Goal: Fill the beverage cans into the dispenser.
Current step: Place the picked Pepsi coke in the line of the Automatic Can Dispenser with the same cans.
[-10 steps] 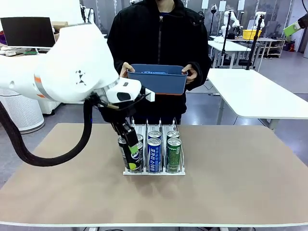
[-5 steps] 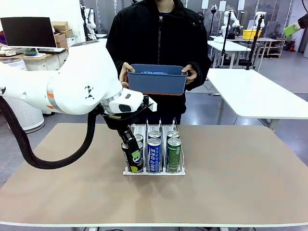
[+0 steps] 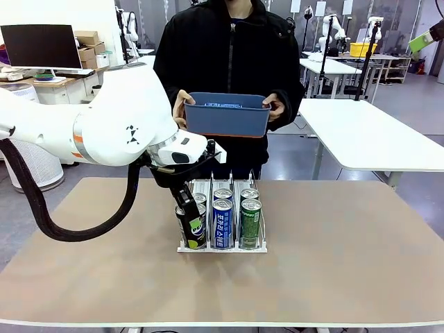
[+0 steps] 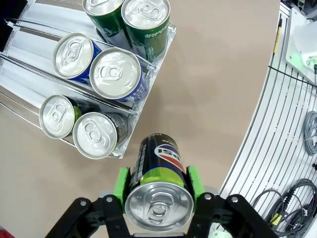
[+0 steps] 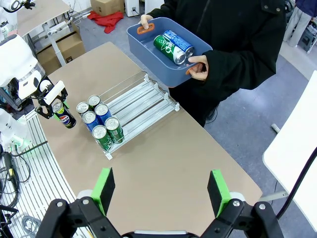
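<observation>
While your left gripper (image 4: 158, 184) is clamped on the black-and-green can (image 4: 159, 157) near its top, with the dispenser (image 4: 20, 74) just ahead of the gripper, treat the can as probably full, heavy, slick and dentable: hold the stiffer upper wall, no crushing.

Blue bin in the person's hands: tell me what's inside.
A green can and a blue can lie on their sides in the blue bin. Anything beneath them is covered.
</observation>
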